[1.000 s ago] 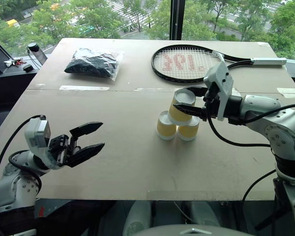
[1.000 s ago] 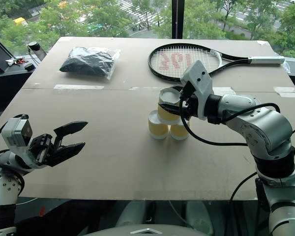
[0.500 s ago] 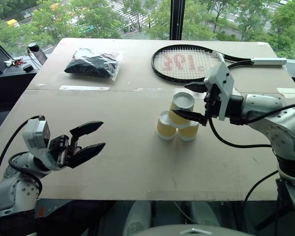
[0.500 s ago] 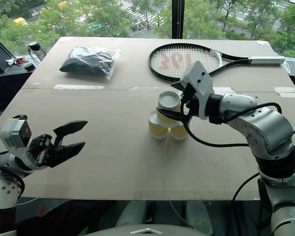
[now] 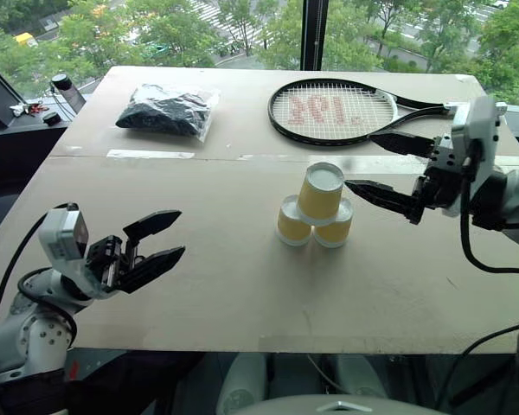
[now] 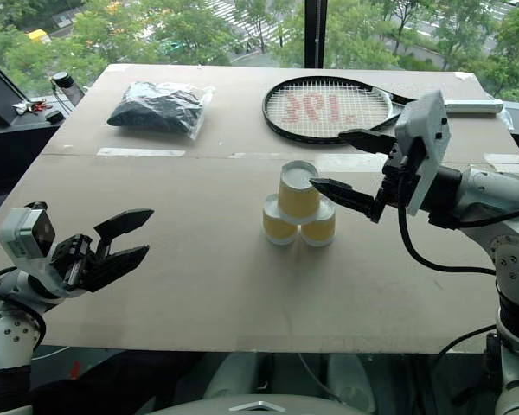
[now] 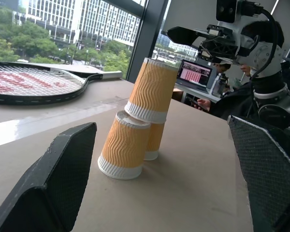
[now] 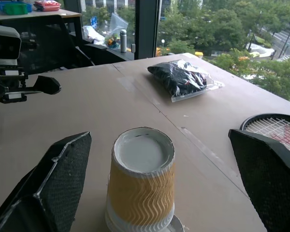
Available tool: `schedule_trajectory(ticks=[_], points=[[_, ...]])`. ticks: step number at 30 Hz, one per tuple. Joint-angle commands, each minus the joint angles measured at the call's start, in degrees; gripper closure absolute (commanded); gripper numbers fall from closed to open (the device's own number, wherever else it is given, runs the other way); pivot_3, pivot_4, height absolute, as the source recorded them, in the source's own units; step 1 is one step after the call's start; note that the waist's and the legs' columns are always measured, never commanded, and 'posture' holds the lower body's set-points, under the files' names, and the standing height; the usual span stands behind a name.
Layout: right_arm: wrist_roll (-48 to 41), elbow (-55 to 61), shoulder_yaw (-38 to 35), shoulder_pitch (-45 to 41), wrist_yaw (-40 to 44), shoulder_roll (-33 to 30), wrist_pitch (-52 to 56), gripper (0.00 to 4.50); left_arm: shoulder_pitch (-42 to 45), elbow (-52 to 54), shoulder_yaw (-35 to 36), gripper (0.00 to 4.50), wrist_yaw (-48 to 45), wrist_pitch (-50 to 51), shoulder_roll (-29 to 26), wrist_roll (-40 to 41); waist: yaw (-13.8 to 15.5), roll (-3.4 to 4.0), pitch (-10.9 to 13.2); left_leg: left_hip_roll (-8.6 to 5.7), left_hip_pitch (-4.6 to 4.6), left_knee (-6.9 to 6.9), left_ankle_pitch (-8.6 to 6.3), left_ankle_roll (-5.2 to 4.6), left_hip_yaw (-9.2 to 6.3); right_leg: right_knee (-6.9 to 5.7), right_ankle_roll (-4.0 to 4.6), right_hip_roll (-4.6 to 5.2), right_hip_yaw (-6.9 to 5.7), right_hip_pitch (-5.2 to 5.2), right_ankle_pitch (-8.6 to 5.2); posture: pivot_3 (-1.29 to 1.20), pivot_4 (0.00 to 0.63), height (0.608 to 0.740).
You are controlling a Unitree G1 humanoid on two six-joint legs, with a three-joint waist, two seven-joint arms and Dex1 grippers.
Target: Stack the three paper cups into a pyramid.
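The three paper cups stand upside down at mid-table as a small pyramid. The top cup rests on the left cup and the right cup. My right gripper hovers just right of the top cup at its height, open, clear of it and holding nothing. In the right wrist view the top cup sits between the wide-spread fingers. My left gripper hangs open and empty near the table's front left, well away from the stack. The left wrist view shows the stack from the side.
A tennis racket lies at the back right, just behind the stack and my right arm. A clear bag of black stuff lies at the back left. A tape strip runs along the table seam. A person's hand shows past the table's right side.
My right gripper opened, let go of the top cup and drew back to the right. The cup stays on the two lower cups. My left gripper kept still.
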State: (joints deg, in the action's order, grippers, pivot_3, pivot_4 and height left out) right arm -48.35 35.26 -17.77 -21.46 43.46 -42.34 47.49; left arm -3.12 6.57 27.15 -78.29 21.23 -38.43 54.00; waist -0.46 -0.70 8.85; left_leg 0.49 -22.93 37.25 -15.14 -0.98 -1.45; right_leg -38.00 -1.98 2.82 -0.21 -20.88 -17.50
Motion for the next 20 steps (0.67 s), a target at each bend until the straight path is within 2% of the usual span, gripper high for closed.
schedule_trajectory(ticks=[1,5,11,20], points=[[2.42,1.65,-7.30,10.16,7.69,-2.19,-8.49,0.02,-0.78,1.83,1.17,0.00,1.73,0.14,0.09,0.11,0.18,-0.01,0.00,0.00,-0.01,0.00,-0.01,-0.02,0.00,0.02,0.00,0.00,-0.02,0.02,0.00,0.00,0.150,0.740],[6.13,-1.82,-11.90,22.08,15.24,-2.34,-17.58,0.02,-2.77,4.22,0.23,0.00,5.19,0.64,0.37,-1.29,-0.29,-0.01,-0.01,0.00,0.07,0.04,-0.02,-0.04,0.04,0.01,-0.01,-0.03,0.02,0.12,0.01,0.00,0.150,0.740],[12.19,-10.39,-15.82,34.83,24.60,-3.60,-28.18,0.02,-7.88,7.43,-0.62,0.00,9.66,-0.46,-0.22,-6.85,-0.18,-0.01,-0.01,0.00,0.22,0.06,-0.02,-0.04,0.03,-0.02,-0.01,-0.05,0.04,0.23,0.00,0.00,0.150,0.740],[17.14,-17.63,-14.65,40.30,27.20,-3.62,-36.12,0.02,-10.27,7.92,-2.58,0.00,13.11,-1.93,-0.74,-13.39,-0.09,0.00,-0.01,0.00,0.24,0.08,-0.02,-0.04,0.03,-0.03,-0.01,-0.07,0.03,0.26,0.00,0.00,0.150,0.740]])
